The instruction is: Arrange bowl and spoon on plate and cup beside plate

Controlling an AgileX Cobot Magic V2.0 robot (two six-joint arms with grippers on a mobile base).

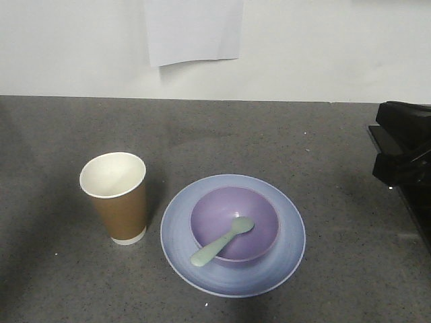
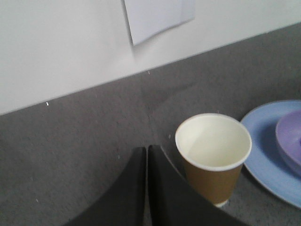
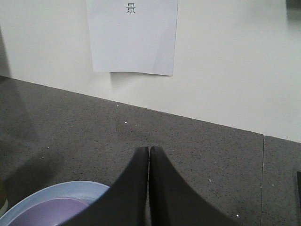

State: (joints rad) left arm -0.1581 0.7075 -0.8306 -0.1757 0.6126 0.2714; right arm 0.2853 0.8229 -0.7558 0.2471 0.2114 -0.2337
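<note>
Plate (image 1: 176, 232) unmarked; wall paper (image 3: 134, 35) reads 景.

Cup (image 1: 114, 197) upright just left of plate (image 1: 232, 279), narrow gap between, bare counter (image 1: 269, 134) behind both

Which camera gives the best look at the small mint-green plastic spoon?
The exterior front-facing view: the small mint-green plastic spoon shows whole, lying in the lavender plastic bowl with its handle over the rim. The left wrist view catches only the bowl's edge, the right wrist view a sliver of bowl; neither shows the spoon.
</note>
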